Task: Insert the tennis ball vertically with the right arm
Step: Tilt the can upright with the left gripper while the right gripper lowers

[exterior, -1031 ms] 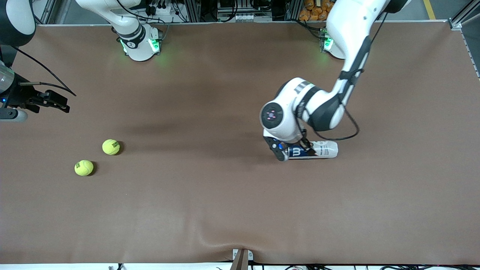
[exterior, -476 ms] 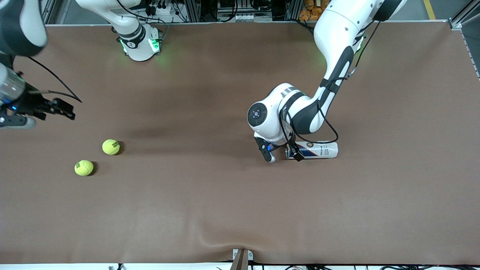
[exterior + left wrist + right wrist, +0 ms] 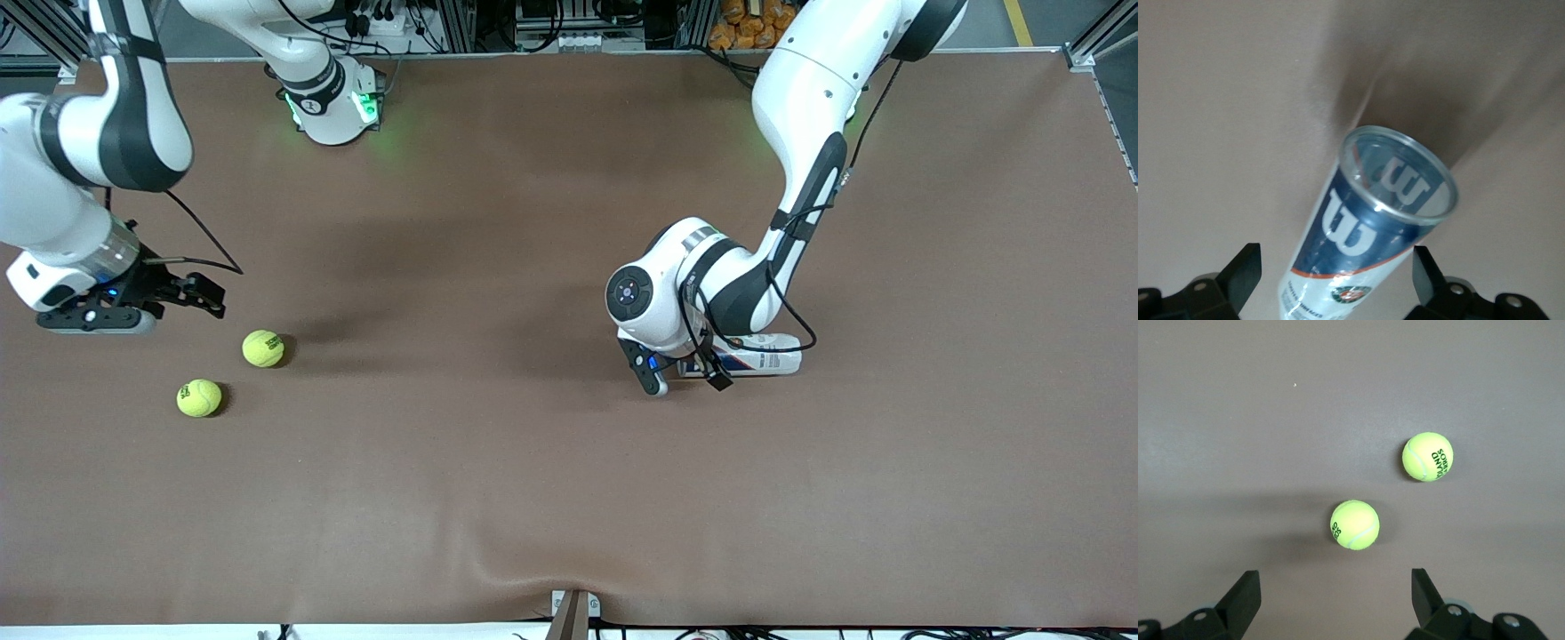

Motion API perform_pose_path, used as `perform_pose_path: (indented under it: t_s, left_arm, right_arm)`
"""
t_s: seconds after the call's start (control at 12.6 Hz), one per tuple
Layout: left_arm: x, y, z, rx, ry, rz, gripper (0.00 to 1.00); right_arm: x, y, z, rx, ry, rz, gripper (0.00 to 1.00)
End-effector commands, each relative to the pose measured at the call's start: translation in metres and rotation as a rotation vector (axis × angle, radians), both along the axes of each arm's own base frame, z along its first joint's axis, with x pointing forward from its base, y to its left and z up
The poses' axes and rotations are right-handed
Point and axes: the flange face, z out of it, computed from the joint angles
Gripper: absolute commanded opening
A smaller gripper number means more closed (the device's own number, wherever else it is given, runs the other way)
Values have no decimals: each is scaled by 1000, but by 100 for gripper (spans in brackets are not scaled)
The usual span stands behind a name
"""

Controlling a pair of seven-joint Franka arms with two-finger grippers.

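Two yellow tennis balls lie on the brown table toward the right arm's end: one (image 3: 263, 348) (image 3: 1355, 525) and another (image 3: 199, 397) (image 3: 1427, 456) nearer the front camera. My right gripper (image 3: 206, 299) (image 3: 1335, 580) hangs open high above the table, still short of the balls, with nothing between its fingers. A clear tennis ball can (image 3: 766, 356) (image 3: 1365, 233) with a blue label lies on its side, its open mouth facing the right arm's end. My left gripper (image 3: 685, 380) (image 3: 1335, 257) is low over the can's open end, open, one finger on either side of the can with a gap at each.
The two arm bases (image 3: 333, 102) (image 3: 787, 102) stand along the table's edge farthest from the front camera. A small bracket (image 3: 573, 609) sits at the edge nearest that camera. Brown cloth covers the table (image 3: 498, 498).
My right arm has swung in over the table toward the two balls. My left gripper has turned and shifted at the can's open end, its fingers now straddling it. Balls and can have not moved.
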Motion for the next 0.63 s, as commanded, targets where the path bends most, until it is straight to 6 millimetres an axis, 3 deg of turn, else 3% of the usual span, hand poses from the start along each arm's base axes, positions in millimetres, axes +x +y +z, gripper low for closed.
perform_pose_path:
  t_s: [0.0, 0.24, 0.56]
  left_arm:
    - [-5, -2, -1, -16, 11, 0, 100]
    - [-10, -2, -15, -35, 10, -17, 100]
    - [-11, -1, -25, -38, 12, -22, 100]
  right_arm:
    - [-4, -5, -26, -3, -21, -9, 100]
    - [0, -7, -50, -10, -1, -4, 100]
    - [6, -11, -100, -23, 33, -5, 100]
